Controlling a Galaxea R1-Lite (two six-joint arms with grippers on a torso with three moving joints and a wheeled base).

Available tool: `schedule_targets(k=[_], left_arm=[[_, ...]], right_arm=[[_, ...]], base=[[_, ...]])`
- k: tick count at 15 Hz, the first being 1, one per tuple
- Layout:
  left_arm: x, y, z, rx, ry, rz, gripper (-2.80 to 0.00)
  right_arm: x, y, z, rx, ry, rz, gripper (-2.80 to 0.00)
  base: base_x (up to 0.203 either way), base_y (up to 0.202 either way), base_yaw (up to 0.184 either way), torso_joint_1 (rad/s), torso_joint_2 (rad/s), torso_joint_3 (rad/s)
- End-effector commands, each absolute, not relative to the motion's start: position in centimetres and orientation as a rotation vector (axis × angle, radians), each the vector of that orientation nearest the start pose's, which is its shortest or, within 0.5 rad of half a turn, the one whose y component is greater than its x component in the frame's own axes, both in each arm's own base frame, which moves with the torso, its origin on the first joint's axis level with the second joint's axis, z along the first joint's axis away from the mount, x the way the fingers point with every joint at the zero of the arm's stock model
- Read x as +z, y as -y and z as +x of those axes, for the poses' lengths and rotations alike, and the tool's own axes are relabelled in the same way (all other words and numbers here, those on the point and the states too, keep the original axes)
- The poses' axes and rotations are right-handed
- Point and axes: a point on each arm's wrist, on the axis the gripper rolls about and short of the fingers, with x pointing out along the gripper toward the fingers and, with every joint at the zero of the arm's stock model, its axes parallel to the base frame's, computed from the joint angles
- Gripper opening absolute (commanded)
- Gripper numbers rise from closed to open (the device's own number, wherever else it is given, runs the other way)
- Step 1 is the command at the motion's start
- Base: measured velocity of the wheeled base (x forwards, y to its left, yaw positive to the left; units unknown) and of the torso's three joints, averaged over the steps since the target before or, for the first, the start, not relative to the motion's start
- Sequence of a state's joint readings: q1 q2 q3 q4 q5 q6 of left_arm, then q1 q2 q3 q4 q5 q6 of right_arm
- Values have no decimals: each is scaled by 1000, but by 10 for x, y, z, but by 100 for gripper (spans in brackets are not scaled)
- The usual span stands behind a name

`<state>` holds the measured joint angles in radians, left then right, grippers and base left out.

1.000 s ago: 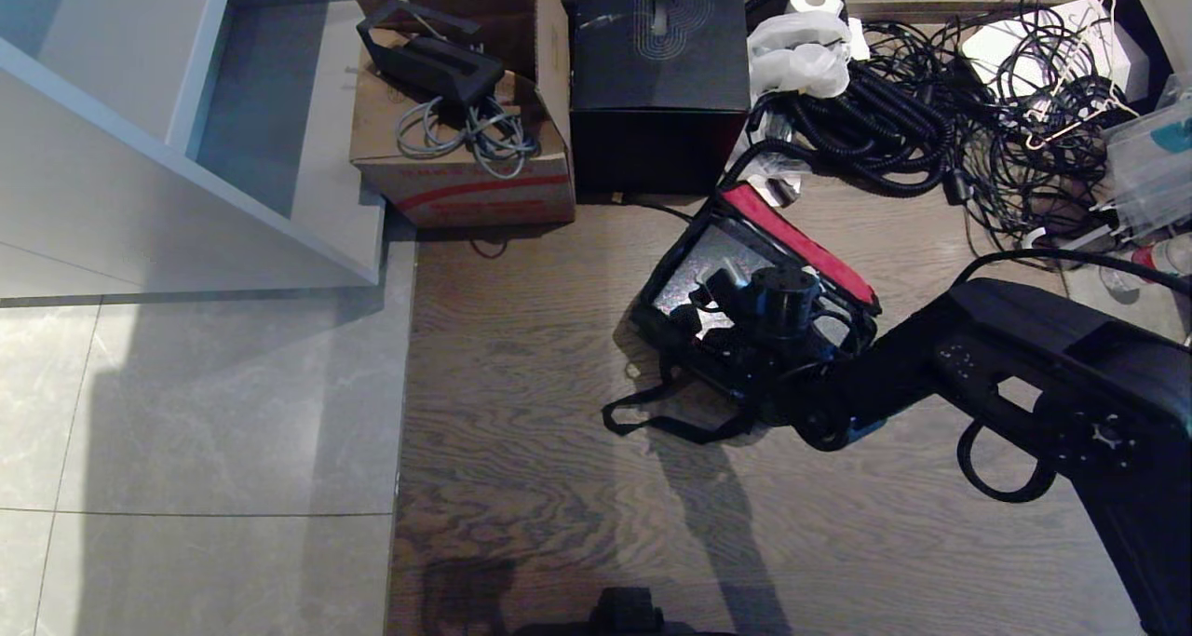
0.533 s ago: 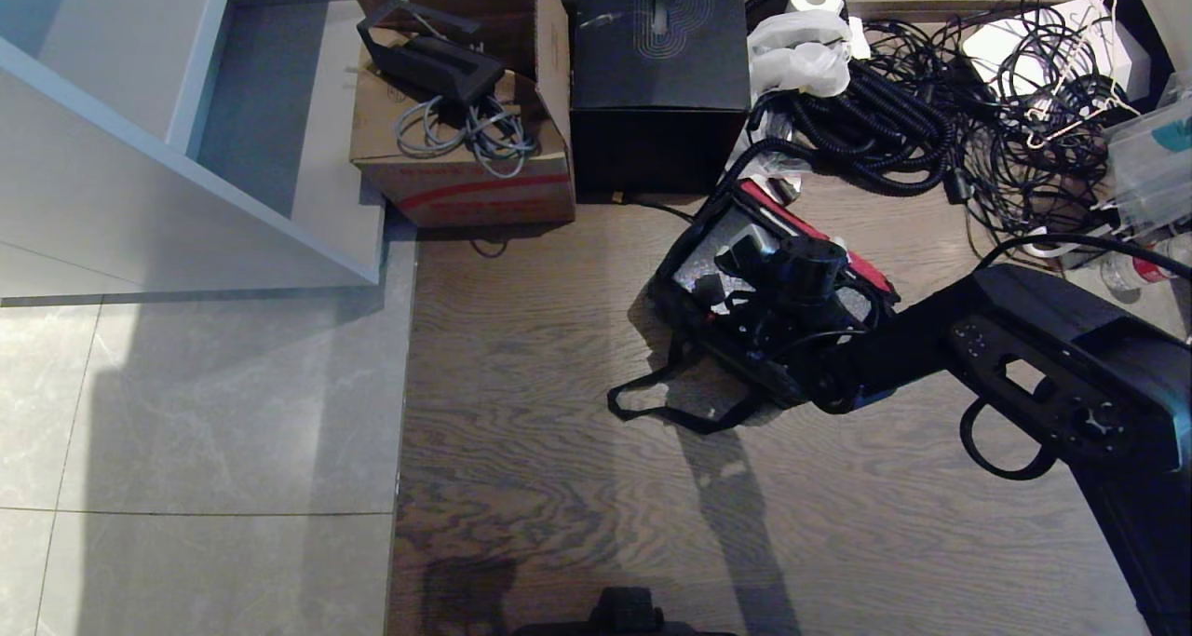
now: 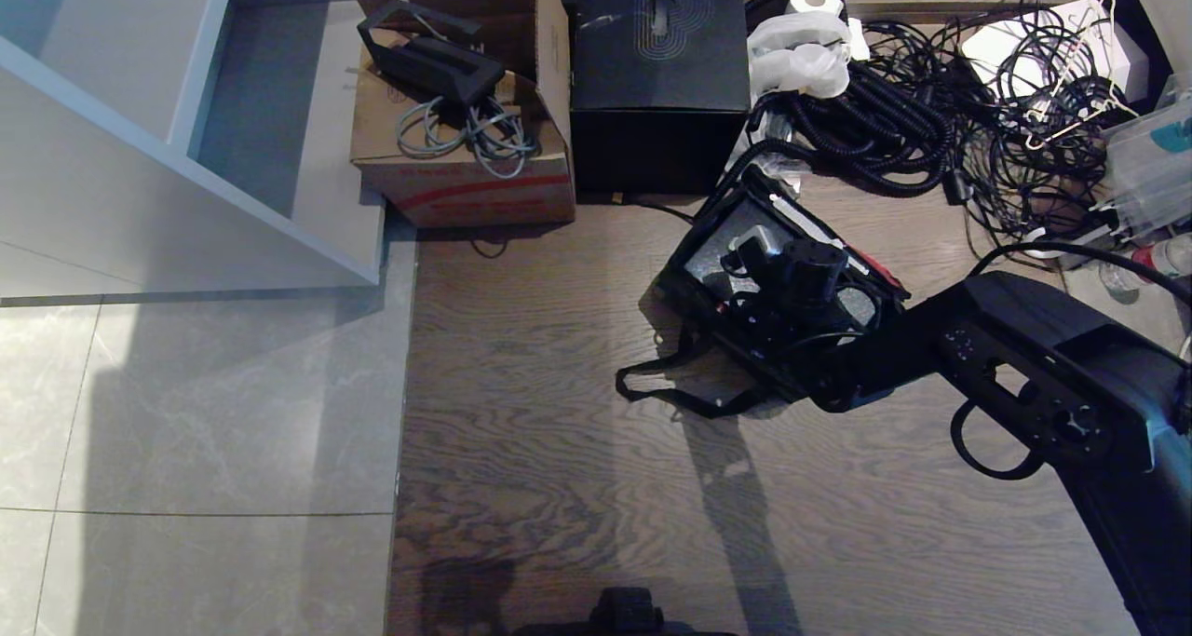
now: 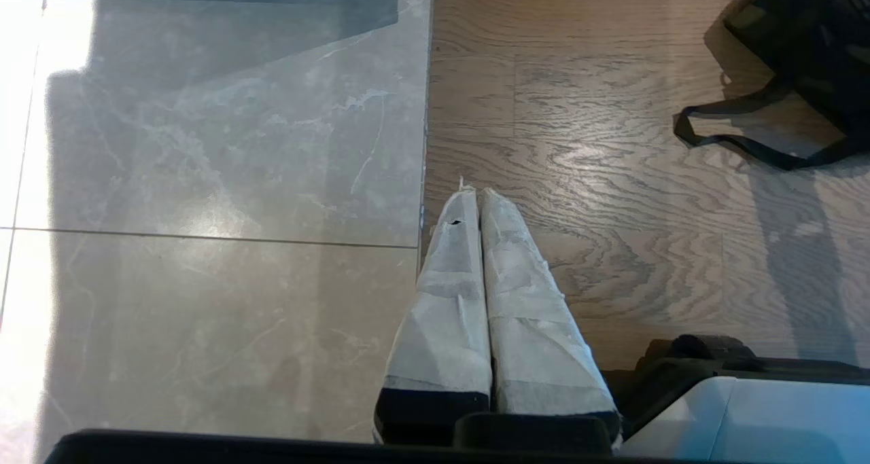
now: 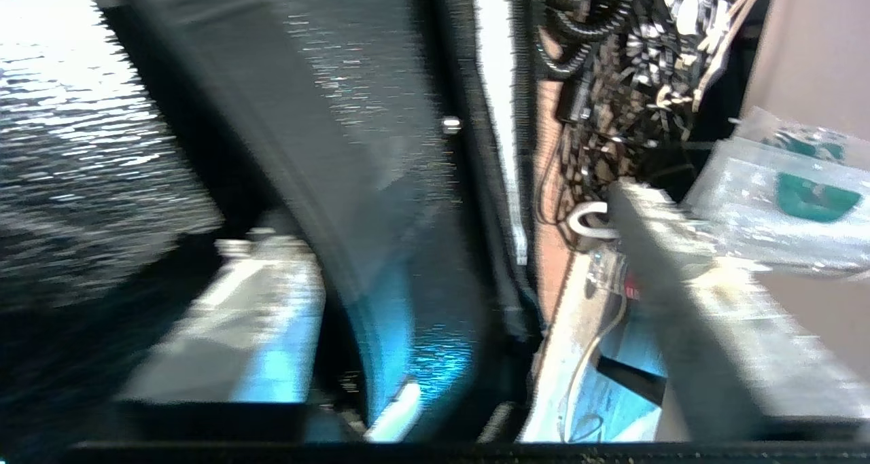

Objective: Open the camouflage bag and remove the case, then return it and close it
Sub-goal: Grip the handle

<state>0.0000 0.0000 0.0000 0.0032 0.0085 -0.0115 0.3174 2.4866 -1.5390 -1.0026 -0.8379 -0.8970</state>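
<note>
The camouflage bag (image 3: 736, 371) lies open on the wood floor, its black strap (image 3: 670, 399) trailing toward me and a thin red strip of lid lining (image 3: 880, 268) on its far side. Inside it sits the case (image 3: 712, 254), glittery black. My right gripper (image 3: 750, 263) reaches down onto the case. In the right wrist view its fingers (image 5: 265, 294) stand wide apart, astride the case's dark strap handle (image 5: 272, 145), the right gripper (image 5: 445, 219) open. My left gripper (image 4: 476, 192) is shut and empty, parked above the floor, away from the bag (image 4: 809, 36).
Behind the bag stand a large black box with a swirl emblem (image 3: 659, 59) and a brown cardboard box (image 3: 461, 166). A tangle of black cables (image 3: 931, 105) and clear plastic packs (image 3: 1150, 161) fill the far right. A white shelf unit (image 3: 186, 152) stands at the left over grey tiles.
The bag with the case has shifted away from me and a little right. Its lid has swung up, so less red lining shows. My right arm has followed, lower onto the case.
</note>
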Motion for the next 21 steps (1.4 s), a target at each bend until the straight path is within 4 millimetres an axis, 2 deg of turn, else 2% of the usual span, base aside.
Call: schedule_targets(k=[1,3,9,10,12,14,16,18,20,21], left_arm=[[75,0,-23,9,-3,-12,-280],[75,0,-23,9,-2,-12,-280],[75,0,-23,9,-1,-12,-280],[75,0,-23,9,-3,-12,-280],[75,0,-23,9,-1,-12,-280],[75,0,-23,9,-1,-12,-280],[75,0,-23,9,-1,-12,-280],[75,0,-23,9,-1,-12,-280],[75,0,-23,9,-1,-12,-280],[75,0,-23,9,0,-12,-280]], right_arm=[[75,-140,478,-498,-215,-864,-280],[61,-143,479,-486,-232,-875,-280],[50,-153,472,-453,-253,-896,-280],[48,-158,467,-441,-252,-892,-280],[36,-171,443,-378,-298,-902,-280],[37,-177,420,-335,-327,-902,-280],[39,-181,413,-320,-328,-892,-280],[31,-186,396,-279,-360,-920,-280],[31,-188,393,-271,-360,-921,-280],[21,-189,392,-261,-376,-934,-280]], base=[[0,0,0,0,0,0],[0,0,0,0,0,0],[0,0,0,0,0,0],[0,0,0,0,0,0],[0,0,0,0,0,0],[0,0,0,0,0,0],[0,0,0,0,0,0],[0,0,0,0,0,0],[0,0,0,0,0,0],[0,0,0,0,0,0]])
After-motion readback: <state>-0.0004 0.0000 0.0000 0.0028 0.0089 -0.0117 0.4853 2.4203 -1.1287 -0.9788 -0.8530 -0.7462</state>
